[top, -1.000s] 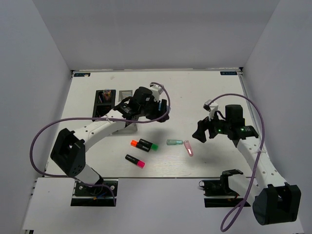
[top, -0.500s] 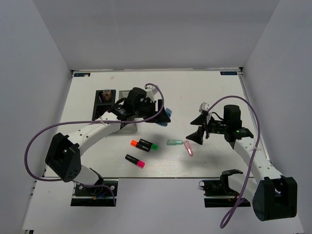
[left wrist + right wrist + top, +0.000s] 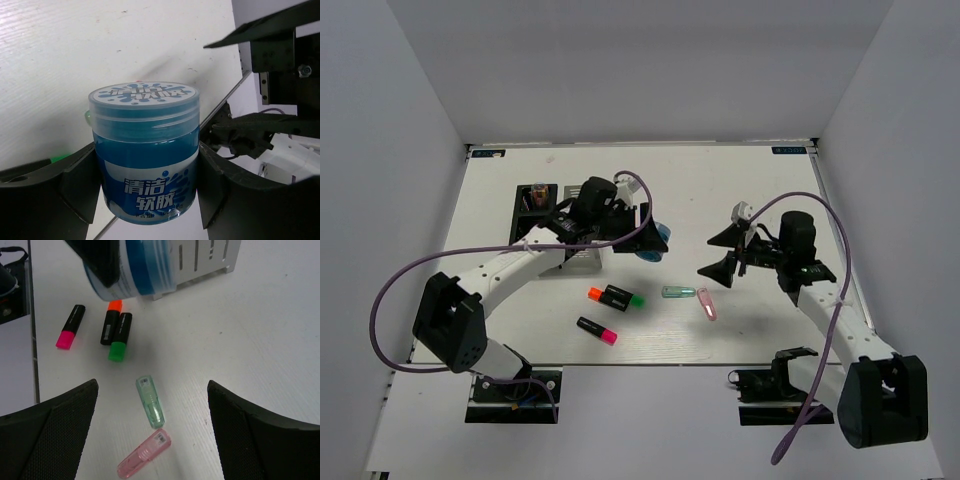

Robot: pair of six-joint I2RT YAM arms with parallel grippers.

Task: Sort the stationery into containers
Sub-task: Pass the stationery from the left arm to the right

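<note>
The white desk (image 3: pixel 740 190) is carrying everything; the white box (image 3: pixel 210 257) is standing on its left half and is serving here as the reference. In the top view the left arm (image 3: pixel 520 265) is reaching across this box and is covering most of it. The right arm (image 3: pixel 830 300) is reaching in well to the right of the white box. The black box (image 3: pixel 535 203) is standing upright just to the left of the white box; whether the two are touching I cannot tell.

The left gripper (image 3: pixel 148 175) is hanging in the air just to the right of the white box; its jaws are standing wide apart and are pressing from both sides on the blue jar (image 3: pixel 145 125), so the jar is being held above the desk. The right gripper (image 3: pixel 720 253) is hovering far to the right of the white box; it is gaping fully and is gripping nothing.

On the near side of the white box the orange-capped marker (image 3: pixel 110 322) and the green-capped marker (image 3: pixel 120 337) are lying flat, side by side, their caps pointing opposite ways; the pink-capped marker (image 3: pixel 70 327) is lying a little nearer, apart from them. Farther right of the white box the green capsule (image 3: pixel 150 401) and the pink capsule (image 3: pixel 144 454) are lying close together on the desk.
</note>
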